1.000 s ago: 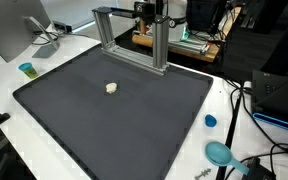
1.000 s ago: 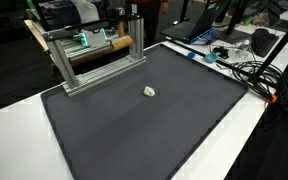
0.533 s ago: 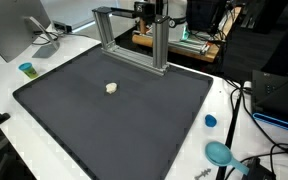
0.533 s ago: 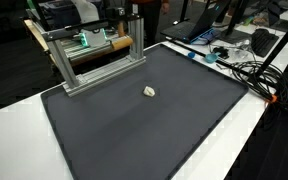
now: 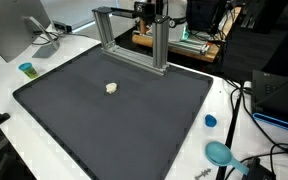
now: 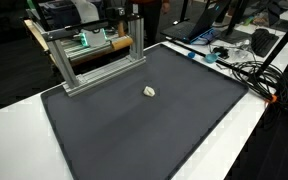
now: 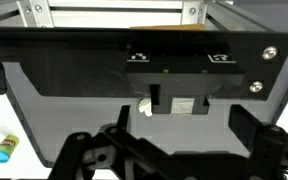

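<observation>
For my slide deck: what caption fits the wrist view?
Open gripper above a dark mat, small white object ahead, aluminium frame beyond.

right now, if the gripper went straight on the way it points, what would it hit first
The gripper, jaws open, would most likely meet the black holder on the frame's crossbar first, ahead of it in the wrist view. Depth is hard to judge.

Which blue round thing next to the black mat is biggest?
The teal scoop off the mat corner: it is wider than the dark blue cap beside it and the small cup near the monitor.
</observation>
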Controlling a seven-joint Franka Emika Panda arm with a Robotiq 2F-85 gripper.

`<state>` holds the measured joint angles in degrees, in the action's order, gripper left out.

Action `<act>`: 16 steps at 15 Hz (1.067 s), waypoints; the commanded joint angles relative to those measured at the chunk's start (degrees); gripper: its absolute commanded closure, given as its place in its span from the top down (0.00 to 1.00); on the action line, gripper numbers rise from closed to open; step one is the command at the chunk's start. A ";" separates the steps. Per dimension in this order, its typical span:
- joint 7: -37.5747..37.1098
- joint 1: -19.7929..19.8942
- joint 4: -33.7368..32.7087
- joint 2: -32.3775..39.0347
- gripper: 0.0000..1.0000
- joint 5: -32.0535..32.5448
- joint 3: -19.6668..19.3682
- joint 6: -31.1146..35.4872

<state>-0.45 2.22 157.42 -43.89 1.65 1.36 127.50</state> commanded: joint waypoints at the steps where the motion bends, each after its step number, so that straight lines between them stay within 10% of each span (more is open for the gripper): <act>1: -0.59 -0.67 -0.13 -0.04 1.00 -0.79 -0.82 -2.78; 16: -1.18 -1.97 -0.02 1.61 1.00 -2.25 -0.29 -0.91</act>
<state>-0.63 0.87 157.47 -43.34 0.12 1.02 125.21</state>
